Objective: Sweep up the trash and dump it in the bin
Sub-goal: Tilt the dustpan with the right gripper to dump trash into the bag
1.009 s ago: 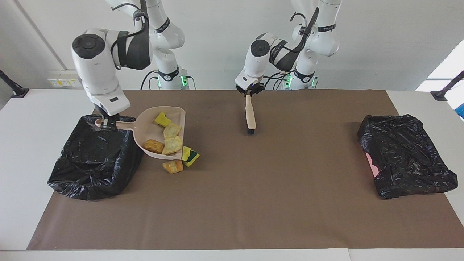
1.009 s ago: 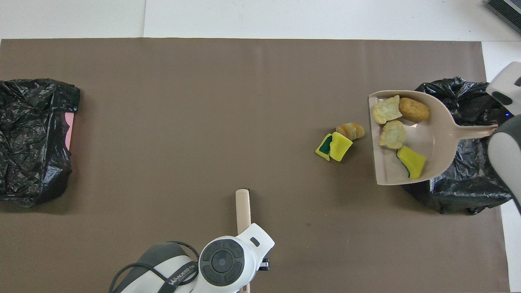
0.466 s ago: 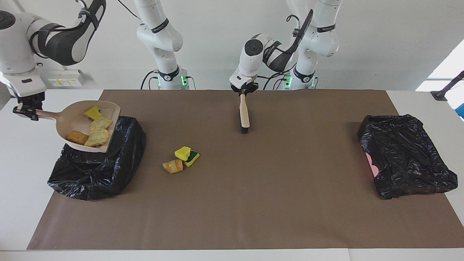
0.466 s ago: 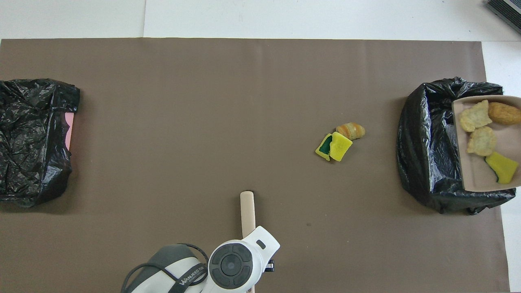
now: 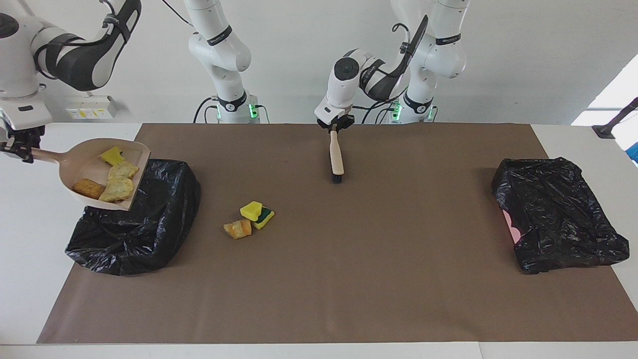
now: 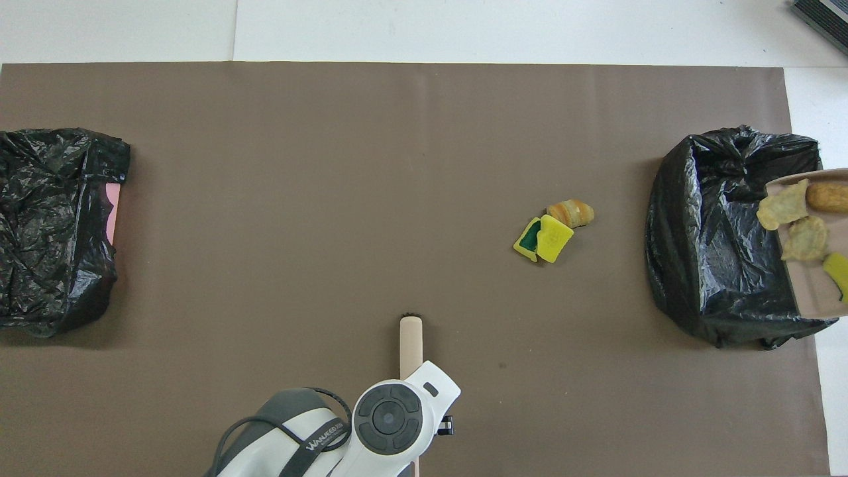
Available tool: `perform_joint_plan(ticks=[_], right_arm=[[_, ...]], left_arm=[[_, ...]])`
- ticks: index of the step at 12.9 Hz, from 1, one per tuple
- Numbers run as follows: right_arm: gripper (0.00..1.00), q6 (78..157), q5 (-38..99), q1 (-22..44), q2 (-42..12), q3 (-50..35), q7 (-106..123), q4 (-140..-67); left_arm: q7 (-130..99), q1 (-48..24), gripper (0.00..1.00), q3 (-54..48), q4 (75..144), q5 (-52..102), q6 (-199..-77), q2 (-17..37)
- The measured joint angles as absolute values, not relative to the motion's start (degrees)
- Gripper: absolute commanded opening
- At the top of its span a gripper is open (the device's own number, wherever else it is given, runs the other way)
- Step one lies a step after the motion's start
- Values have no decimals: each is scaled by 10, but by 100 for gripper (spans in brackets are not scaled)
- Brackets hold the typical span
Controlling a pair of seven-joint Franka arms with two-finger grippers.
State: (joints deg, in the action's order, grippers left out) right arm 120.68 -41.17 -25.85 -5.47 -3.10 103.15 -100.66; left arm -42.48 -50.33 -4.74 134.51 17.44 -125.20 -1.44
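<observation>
Left pincer [image 5: 333,126]: over the robots' edge of the tabletop [image 5: 319,299], near mid-length – opening around the brush's handle end, letting it go, bristles pointing away from the robots and down at the mat.
Loose trash [image 5: 249,219]: on the mat, farther from the robots than the brush tip, toward the right arm's end – a sponge piece touching a bread-like lump.
Bin [image 5: 134,219]: black-lined, at the right arm's end of the tabletop, mouth open upward.
Right pincer [image 5: 17,147]: up at that same end – clamped on the dustpan [image 5: 75,164] handle.
Dustpan axis: handle outward past the end edge, lip over the bin's outer rim, slightly tilted.
Trash in pan [image 5: 107,179]: four pieces, none yet tipped out.
Room: bin mouth unobstructed under the lip.
</observation>
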Motion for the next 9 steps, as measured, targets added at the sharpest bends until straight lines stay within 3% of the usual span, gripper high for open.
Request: perform_joint_plan(ticks=[5, 9], right_arm=[[0, 1176, -501, -204, -54, -31, 987, -1009], [0, 1168, -578, -178, -51, -32, 927, -1012]], left_arm=[[-428, -482, 100, -40, 1325, 168, -1215, -24], [-428, -389, 100, -36, 1288, 105, -1175, -45]])
